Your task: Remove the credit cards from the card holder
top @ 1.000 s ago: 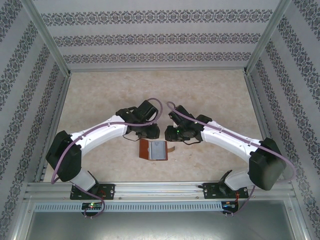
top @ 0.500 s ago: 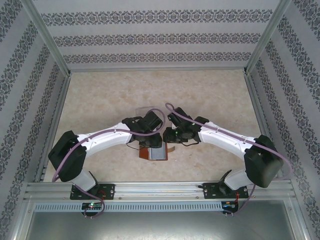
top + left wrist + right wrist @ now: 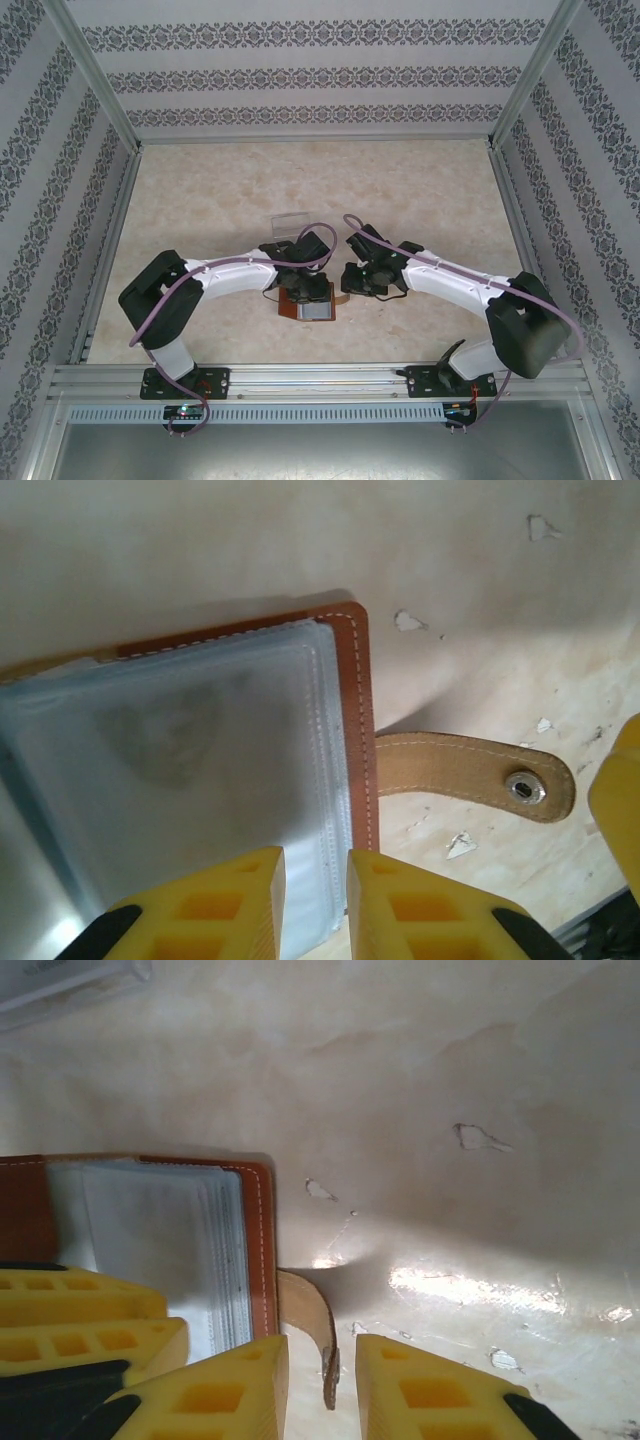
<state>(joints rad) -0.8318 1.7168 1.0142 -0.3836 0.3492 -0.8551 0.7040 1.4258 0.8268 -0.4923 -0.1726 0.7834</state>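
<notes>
So the card holder is lying open on the table, plastic sleeves facing up and its strap poking out the right side. The left gripper sits over the holder's edge by the strap corner, jaws just a slit apart with the sleeve edge at the gap. The right gripper has the same narrow slit, with the strap tip standing in it. Honestly can't tell if either is really pinching. A clear tray sits beyond the holder.

A: card holder runs off left and bottom edges in left wrist view, pockets cloudy, contents unreadable
B: from above, left gripper covers its far part. clear tray clipped by top-left corner in right wrist view
</notes>
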